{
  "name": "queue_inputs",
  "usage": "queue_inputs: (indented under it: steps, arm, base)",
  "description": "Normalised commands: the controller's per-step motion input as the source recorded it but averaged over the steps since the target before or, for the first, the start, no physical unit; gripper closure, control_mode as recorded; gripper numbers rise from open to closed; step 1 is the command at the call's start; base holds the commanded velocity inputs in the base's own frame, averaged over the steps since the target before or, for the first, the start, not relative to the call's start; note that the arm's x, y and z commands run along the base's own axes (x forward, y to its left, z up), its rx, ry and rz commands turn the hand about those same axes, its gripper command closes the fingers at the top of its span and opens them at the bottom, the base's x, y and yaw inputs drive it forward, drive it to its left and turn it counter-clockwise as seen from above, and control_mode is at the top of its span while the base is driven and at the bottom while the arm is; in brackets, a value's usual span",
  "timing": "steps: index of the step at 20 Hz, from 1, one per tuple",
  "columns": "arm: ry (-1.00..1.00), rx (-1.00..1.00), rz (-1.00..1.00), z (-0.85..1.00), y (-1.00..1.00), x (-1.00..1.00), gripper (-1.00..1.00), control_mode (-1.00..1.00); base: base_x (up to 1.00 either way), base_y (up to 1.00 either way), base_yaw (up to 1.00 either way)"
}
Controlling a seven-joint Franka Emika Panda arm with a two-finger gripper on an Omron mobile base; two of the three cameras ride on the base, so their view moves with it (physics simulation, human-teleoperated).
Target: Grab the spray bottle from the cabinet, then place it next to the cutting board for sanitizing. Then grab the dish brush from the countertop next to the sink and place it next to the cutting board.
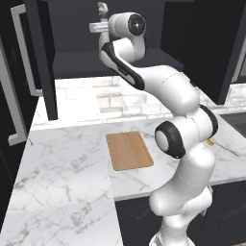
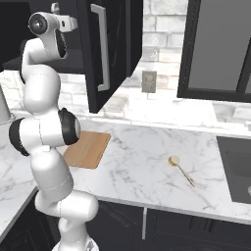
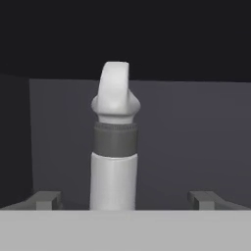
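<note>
The pale grey-white spray bottle [image 3: 113, 147] stands upright inside the dark cabinet [image 1: 77, 62], its trigger head [image 1: 102, 8] showing just above my hand. My gripper [image 3: 125, 200] is open and raised to the shelf, with a fingertip [image 3: 46, 200] well clear of the bottle on each side. In the left base view the gripper [image 1: 96, 27] sits at the top, reaching into the cabinet. The wooden cutting board [image 1: 129, 150] lies flat on the marble countertop [image 1: 62, 163] below. The dish brush [image 2: 174, 161], with its yellow head and thin handle, lies on the countertop between the board and the sink [image 2: 238, 166].
An open black cabinet door [image 2: 105, 49] with a silver bar handle hangs out over the counter to the right of my arm. Another open door [image 1: 45, 62] stands to the left. A second dark wall cabinet [image 2: 220, 49] is at the far right.
</note>
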Motion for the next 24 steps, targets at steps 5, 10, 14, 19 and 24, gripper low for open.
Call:
queue_inputs:
  steps: [5, 10, 14, 19, 24]
  arm:
    - [0.01, 0.0, 0.0, 0.0, 0.03, 0.16, 1.0, -1.0]
    - [0.03, 0.0, 0.0, 0.0, 0.18, 0.15, 1.0, -1.0]
    - [0.03, 0.0, 0.0, 0.0, 0.14, 0.12, 1.0, -1.0]
    - [0.05, 0.0, 0.0, 0.0, 0.04, 0.03, 1.0, -1.0]
    - [0.06, 0.0, 0.0, 0.0, 0.0, 0.0, 1.0, -1.0]
  base:
    - [0.0, 0.0, 0.0]
    - [0.0, 0.0, 0.0]
    - [0.0, 0.0, 0.0]
    - [0.0, 0.0, 0.0]
    - [0.0, 0.0, 0.0]
